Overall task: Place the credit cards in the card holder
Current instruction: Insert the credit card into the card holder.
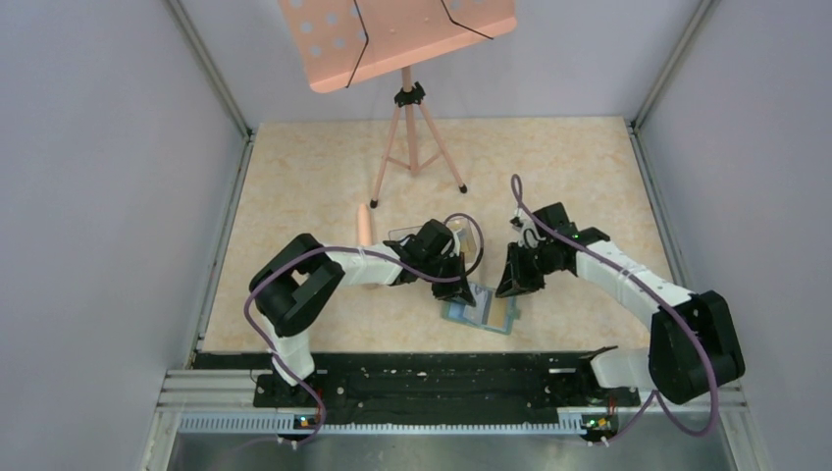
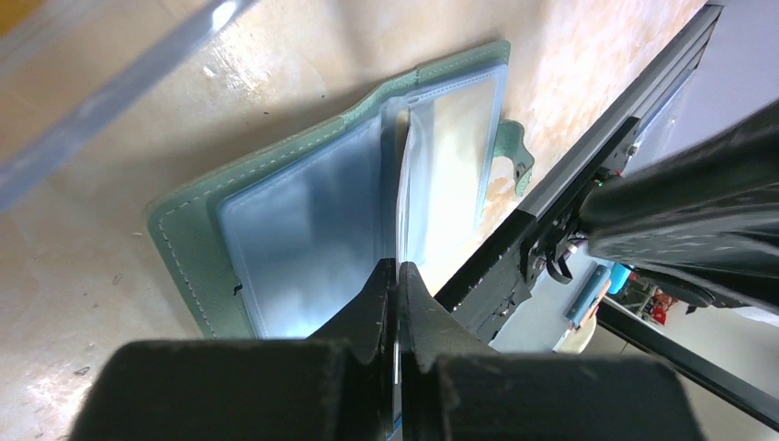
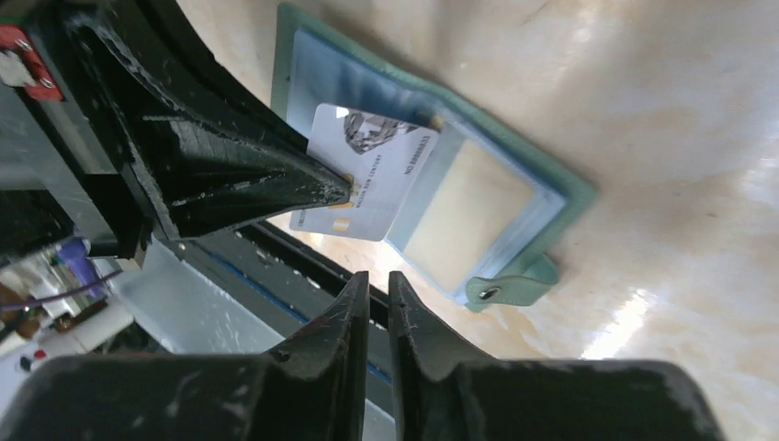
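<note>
Feeding a white card (image 3: 367,175) into the open holder (image 3: 562,184): task partway, I judge.
My left hand (image 3: 342,188) is clamped on the white card's edge, its far end at a sleeve; the holder lies open on the worktop (image 3: 661,110). A yellow card (image 3: 468,216) seems already sleeved. My right hand (image 3: 377,287) hovers empty, fingers slightly apart.

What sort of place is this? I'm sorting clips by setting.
Probably a robot lab cell: grey panels box in a beige table, a left arm and right arm are bolted to its near rail, and a pink stand sits behind.
</note>
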